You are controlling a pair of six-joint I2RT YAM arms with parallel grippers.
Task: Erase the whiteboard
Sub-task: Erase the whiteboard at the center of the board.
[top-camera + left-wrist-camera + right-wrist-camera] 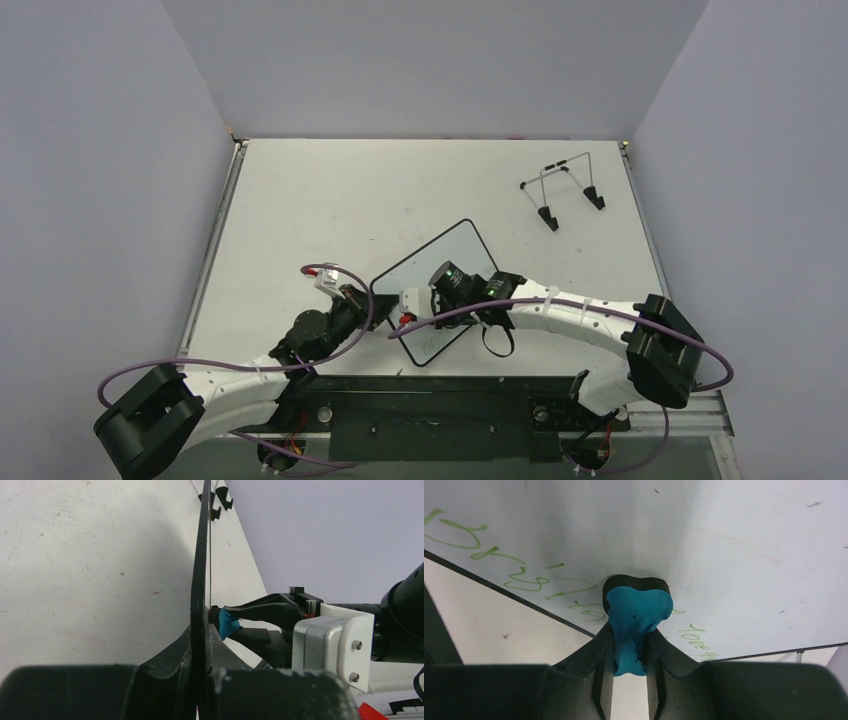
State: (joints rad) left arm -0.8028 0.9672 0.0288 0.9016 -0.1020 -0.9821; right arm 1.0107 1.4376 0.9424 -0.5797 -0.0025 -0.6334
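The whiteboard [440, 256] is a black-rimmed white board held up askew over the table's front middle. My left gripper [364, 302] is shut on its left edge. In the left wrist view the whiteboard [200, 555] shows edge-on, clamped between the jaws of the left gripper [202, 632]. Green handwriting runs across the whiteboard [734, 555] in the right wrist view. My right gripper [630, 637] is shut on a blue eraser [638, 611], whose black pad presses on the board's face near the writing. From the left wrist, that eraser [229, 623] touches the board's right side.
A thin wire stand [565, 190] with black feet sits at the back right of the table; its feet [220, 500] peek past the board's edge. Grey walls close in the table on three sides. The right arm [580, 318] reaches over the board's right corner.
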